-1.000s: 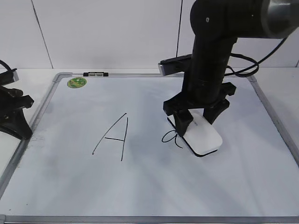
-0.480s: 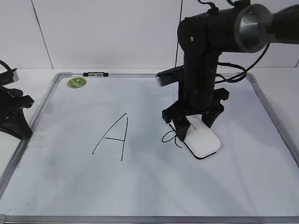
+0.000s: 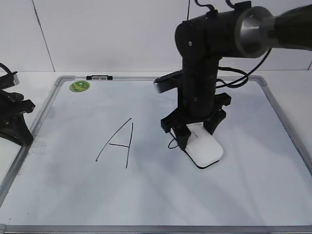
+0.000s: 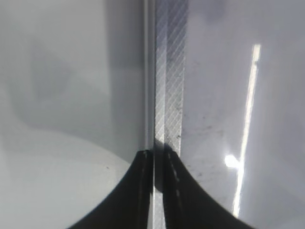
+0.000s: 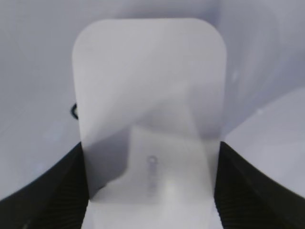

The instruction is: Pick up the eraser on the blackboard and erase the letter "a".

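Note:
My right gripper is shut on the white eraser and holds it flat on the blackboard. The eraser fills the right wrist view, with a black finger on each side of it. Only a small curl of the letter "a" still shows at the eraser's left edge; a bit of black line also shows in the right wrist view. My left gripper rests at the board's left frame. In the left wrist view its fingers are shut, with the grey frame ahead.
A capital "A" is drawn left of the eraser. A round green sticker and a small black-and-grey clip sit at the board's top left. A white wall rises behind the board.
My right arm has slid the eraser to the left over the small "a", so most of the letter is now covered or gone. The left arm has not moved.

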You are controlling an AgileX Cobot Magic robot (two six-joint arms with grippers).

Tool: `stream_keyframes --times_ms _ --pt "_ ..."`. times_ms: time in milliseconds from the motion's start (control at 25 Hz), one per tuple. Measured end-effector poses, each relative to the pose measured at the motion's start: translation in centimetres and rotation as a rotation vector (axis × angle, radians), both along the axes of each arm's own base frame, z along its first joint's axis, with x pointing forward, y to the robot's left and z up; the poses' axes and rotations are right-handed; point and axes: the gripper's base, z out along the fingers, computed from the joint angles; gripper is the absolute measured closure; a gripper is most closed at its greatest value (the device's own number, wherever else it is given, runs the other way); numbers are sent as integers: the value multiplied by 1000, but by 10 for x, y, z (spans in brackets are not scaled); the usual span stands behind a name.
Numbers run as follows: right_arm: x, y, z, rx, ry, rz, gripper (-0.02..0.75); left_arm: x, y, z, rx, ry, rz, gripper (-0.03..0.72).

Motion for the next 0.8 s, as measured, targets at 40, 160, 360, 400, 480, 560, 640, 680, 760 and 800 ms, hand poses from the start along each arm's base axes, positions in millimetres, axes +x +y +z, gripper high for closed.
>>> stream_keyframes --times_ms 40,160,360,400,480,560,640,680,760,800 --pt "-3 6 0 0 0 15 203 0 0 0 0 0 0 653" --pt "-15 24 -1 0 3 62 203 0 0 0 0 0 0 653" --pt "-20 31 -1 0 0 79 203 0 0 0 0 0 0 653" --pt "-19 30 -1 -9 -7 72 203 0 0 0 0 1 0 653" --pt "-18 29 -1 -25 -20 53 203 0 0 0 0 1 0 653" --pt "-16 27 -1 -31 -26 39 203 0 0 0 0 1 0 653" --pt "-13 22 -1 -21 -19 10 203 0 0 0 0 1 0 653" --pt "-10 18 -1 -19 -18 -5 203 0 0 0 0 1 0 653" --pt "-5 10 -1 -15 -18 -32 203 0 0 0 0 1 0 653" --pt "-2 5 -1 -15 -18 -48 203 0 0 0 0 1 0 653"
